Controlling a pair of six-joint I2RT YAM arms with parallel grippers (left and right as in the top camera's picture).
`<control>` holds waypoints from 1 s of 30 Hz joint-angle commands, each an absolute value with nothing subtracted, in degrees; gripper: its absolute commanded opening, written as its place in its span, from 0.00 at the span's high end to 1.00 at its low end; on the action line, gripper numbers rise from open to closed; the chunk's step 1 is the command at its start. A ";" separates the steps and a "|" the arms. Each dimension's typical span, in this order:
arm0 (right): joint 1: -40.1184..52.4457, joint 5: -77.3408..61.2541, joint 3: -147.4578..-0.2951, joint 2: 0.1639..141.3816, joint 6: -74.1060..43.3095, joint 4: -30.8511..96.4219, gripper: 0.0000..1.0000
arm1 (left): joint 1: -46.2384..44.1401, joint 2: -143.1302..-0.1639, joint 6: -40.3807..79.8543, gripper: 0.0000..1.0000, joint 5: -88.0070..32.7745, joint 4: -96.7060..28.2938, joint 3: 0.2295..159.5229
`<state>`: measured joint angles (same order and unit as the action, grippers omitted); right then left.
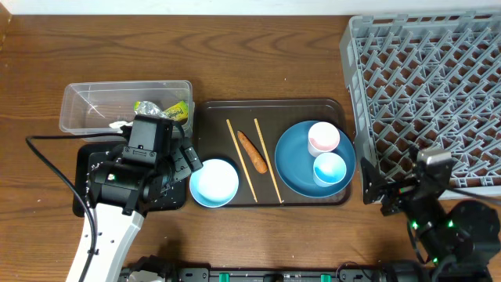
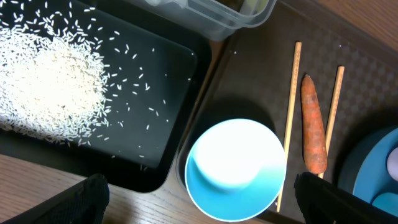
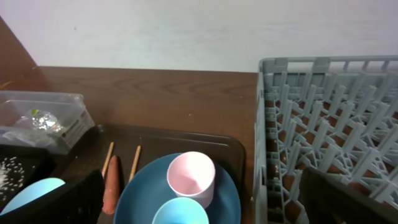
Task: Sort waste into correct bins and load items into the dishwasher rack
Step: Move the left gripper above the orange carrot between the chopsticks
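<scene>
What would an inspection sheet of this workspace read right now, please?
Surface: wooden table with a brown tray on it.
Job's things: plate carrying pink cup and blue cup; bowl at the brown tray's left end; carrot between the chopsticks; wrapper in tub; rice in black tray; rack empty.
Clutter: nothing seen.
Claws: left claw open above the black tray's right edge; right claw open, holding nothing.
Cables: black cable loops at the table's left.
Surroundings: white wall.
</scene>
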<state>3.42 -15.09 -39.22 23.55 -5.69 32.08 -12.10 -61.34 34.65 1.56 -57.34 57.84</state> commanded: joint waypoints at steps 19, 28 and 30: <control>4.05 -16.95 -41.25 23.86 -6.37 41.95 0.01 | -11.81 -60.99 39.13 0.02 0.58 -57.32 58.50; 4.05 -16.93 -41.25 23.86 -6.37 54.92 0.01 | -12.36 -61.12 42.70 0.02 -10.00 -54.81 58.48; 4.03 -16.49 -41.23 23.86 -6.31 55.20 0.01 | -13.67 -61.52 42.74 0.02 -13.15 -54.02 58.46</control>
<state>3.42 -16.53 -40.29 23.99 -5.91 55.16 -12.40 -61.34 41.78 -5.52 -54.59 57.84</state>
